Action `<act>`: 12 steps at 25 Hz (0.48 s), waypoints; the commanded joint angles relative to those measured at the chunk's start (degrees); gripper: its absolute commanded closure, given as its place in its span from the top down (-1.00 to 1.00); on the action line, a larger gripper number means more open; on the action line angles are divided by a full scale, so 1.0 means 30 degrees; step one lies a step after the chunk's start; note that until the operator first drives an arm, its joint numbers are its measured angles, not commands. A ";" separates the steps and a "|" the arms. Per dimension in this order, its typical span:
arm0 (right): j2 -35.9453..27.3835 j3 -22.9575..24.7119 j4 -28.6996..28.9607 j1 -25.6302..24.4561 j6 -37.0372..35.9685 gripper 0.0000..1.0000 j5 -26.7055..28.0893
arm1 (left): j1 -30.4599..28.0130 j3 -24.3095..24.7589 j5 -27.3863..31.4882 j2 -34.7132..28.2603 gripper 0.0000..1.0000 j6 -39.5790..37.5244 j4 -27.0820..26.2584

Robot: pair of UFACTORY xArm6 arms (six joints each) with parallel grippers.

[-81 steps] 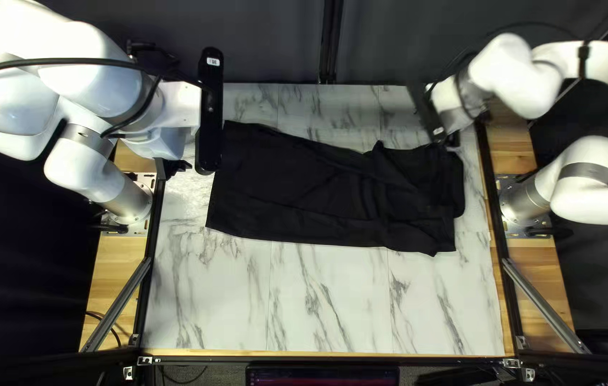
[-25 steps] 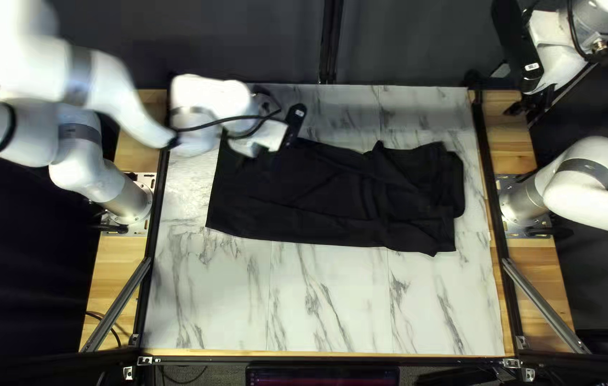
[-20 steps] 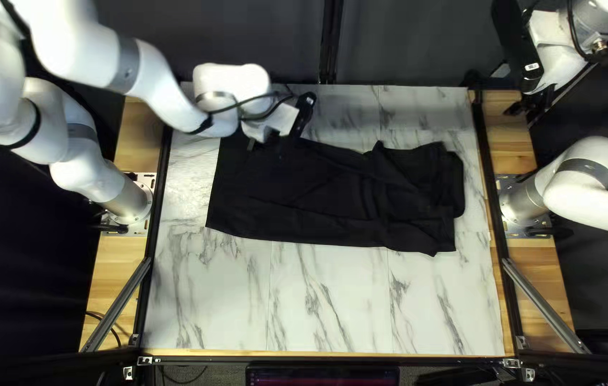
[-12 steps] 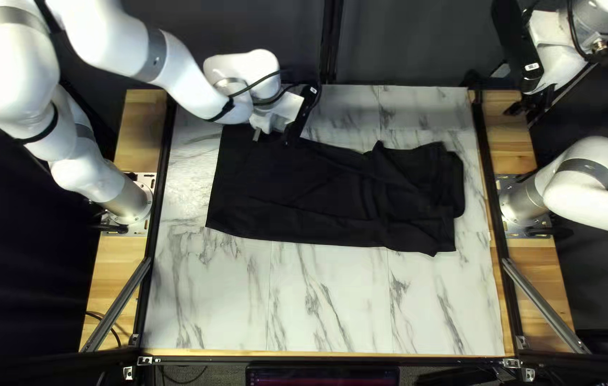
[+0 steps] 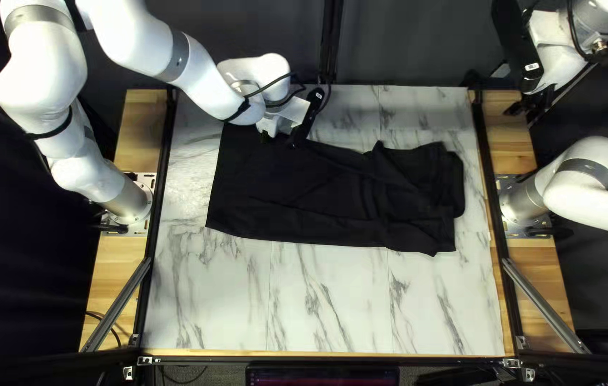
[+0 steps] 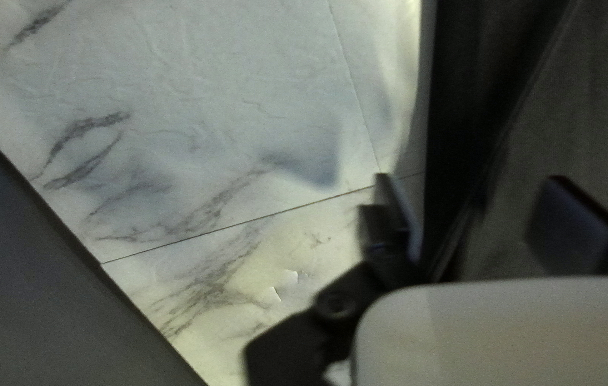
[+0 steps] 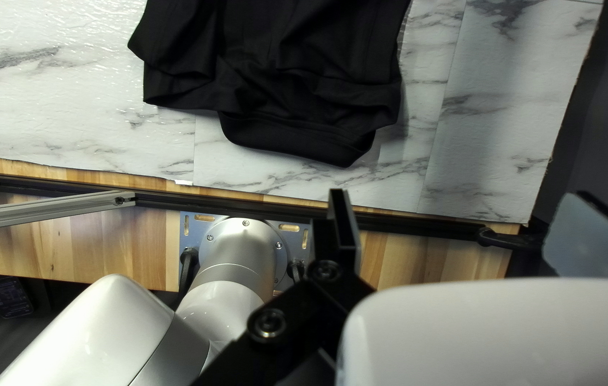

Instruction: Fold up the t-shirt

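T-shirt cloth, black and soft, (image 5: 332, 187) lies as a long folded strip on the white marble-patterned board (image 5: 329, 300), mostly in its far half. The strip runs crosswise, its right end close to the board's right edge and its left end a little farther in from the left edge. Toward the right the layers bunch into creases — a rounded flap pokes out there — while the left part is flatter, with a few low wrinkles.

My left arm reaches in from the left, and its gripper (image 5: 279, 141) is above the cloth's far edge, near its far left corner; whether it touches the fabric I cannot tell. In the left wrist view its two black fingers stand wide apart — nothing gripped, only dark cloth (image 6: 504, 107) seen in the gap.

My right gripper (image 5: 522, 113) is beyond the board's far right corner, well apart from the cloth. Its fingers, too, are spread wide and hold nothing. In the right wrist view the bunched end lies ahead of it, near the wooden strip (image 7: 90, 246) along the board's right edge.
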 commanded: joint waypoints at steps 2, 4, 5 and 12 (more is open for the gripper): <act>0.0000 0.0000 0.0000 0.0000 0.0000 1.00 0.0000 | -0.0839 0.0719 0.1034 -0.1816 -1.00 -0.1566 0.0643; 0.0000 0.0000 0.0000 0.0000 0.0000 1.00 0.0000 | -0.1517 0.0992 0.1524 -0.2518 -1.00 -0.2904 0.1290; 0.0000 0.0000 0.0000 0.0000 0.0000 1.00 0.0000 | -0.1726 0.1034 0.1658 -0.2639 -1.00 -0.3372 0.1540; 0.0000 0.0000 0.0000 0.0000 0.0000 1.00 0.0000 | -0.5844 0.0102 0.4163 -0.1844 -1.00 -1.1492 0.4221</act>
